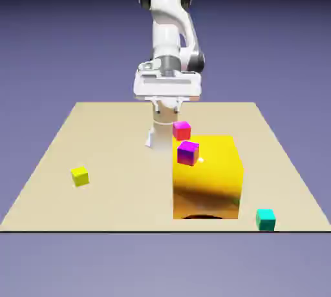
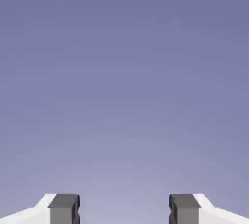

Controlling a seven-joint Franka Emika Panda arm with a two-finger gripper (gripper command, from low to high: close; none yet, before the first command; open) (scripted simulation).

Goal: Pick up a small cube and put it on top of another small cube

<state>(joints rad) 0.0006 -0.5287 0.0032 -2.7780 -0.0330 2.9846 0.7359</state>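
White two-finger gripper (image 1: 167, 107) high over table's far side, jaws parted, nothing between. Small bright yellow cube (image 1: 80, 176) on table, exterior view's left, nearer camera than gripper. Coming move probably turns on this: reach toward near left, then down.

No text, labels, brands, numbers or signs can be read in either of the 2 views.

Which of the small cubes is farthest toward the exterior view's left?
The small yellow cube. It sits alone on the bare table, while the other small cubes are on the exterior view's right half.
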